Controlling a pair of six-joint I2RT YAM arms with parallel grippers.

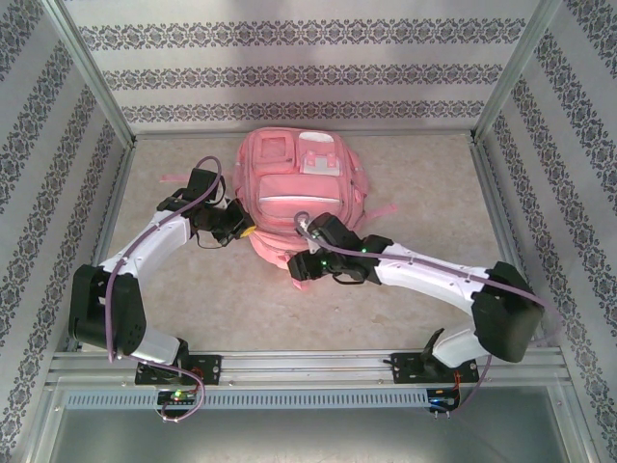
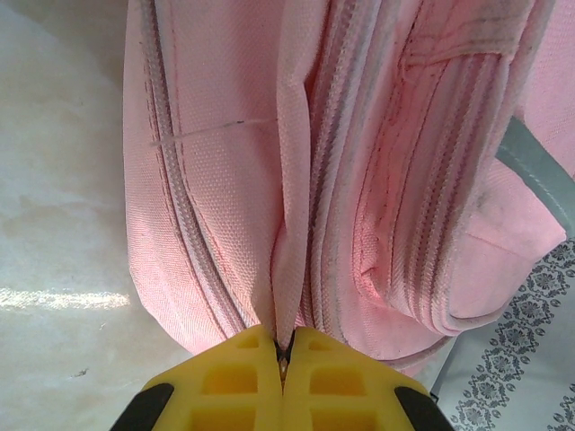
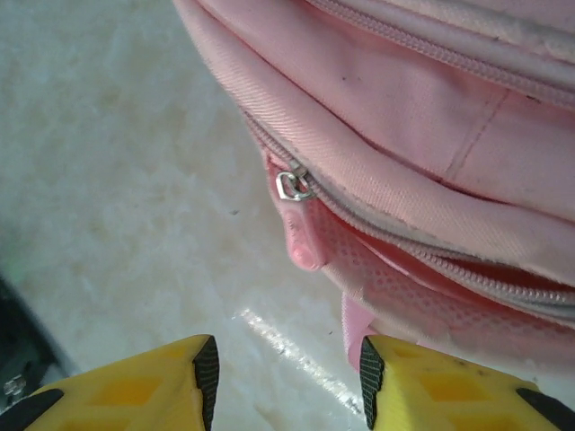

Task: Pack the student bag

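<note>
Pink backpack (image 1: 289,178) flat on table (image 1: 434,183), upper centre of top view.
Left gripper (image 2: 284,348) clenched on a backpack fabric fold, bottom of frame; right gripper (image 3: 287,377) released, jaws apart near zipper pull (image 3: 294,186), grasping nothing.

Student bag (image 1: 294,193): pink woven cloth, looking matt and finely ribbed. Zip pull (image 3: 294,186): silvery metal, glinting. Table (image 3: 117,180): pale mottled surface, smooth, reflecting light glossily. Right gripper (image 3: 286,382): yellow plastic, showing matt, black-edged.

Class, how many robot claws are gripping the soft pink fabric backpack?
1: the left claw pinches a fold of the soft pink fabric backpack; the right claw stands open near its zip.
</note>
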